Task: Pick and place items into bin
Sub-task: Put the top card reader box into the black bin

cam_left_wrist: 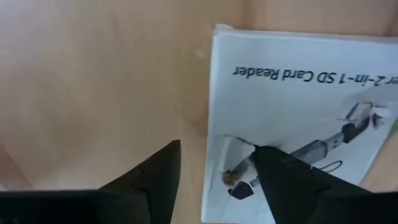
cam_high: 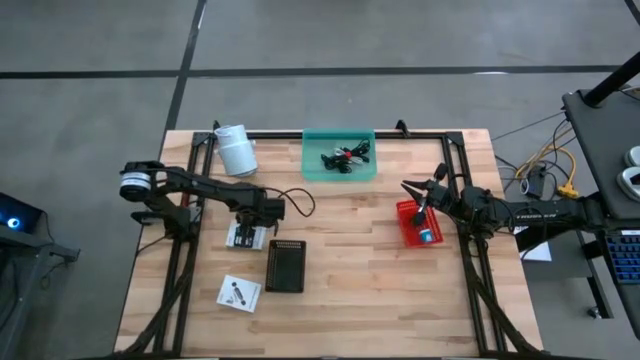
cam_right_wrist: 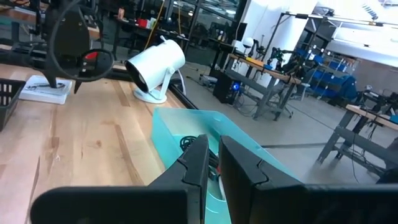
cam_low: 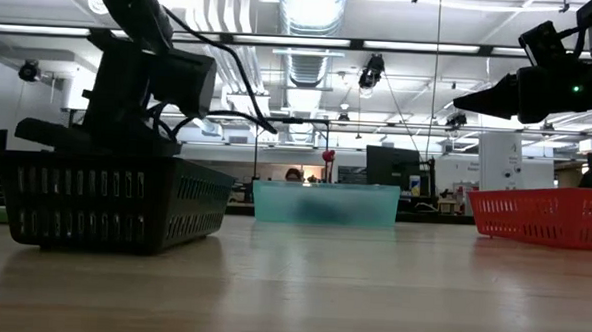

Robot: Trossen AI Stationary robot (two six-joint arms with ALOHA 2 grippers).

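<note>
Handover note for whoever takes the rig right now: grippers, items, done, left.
Left gripper: open, straddling the edge of the white SD card reader box, not gripping it.
Right gripper: shut, empty, raised above the red mesh basket, facing the translucent teal plastic bin.
Done: a tangle of black and red-black cables lies in the teal bin.
Left: the box under the left gripper, a white printed card near the front-left edge, and a small blue piece in the red basket.
The black mesh basket looks empty.
</note>
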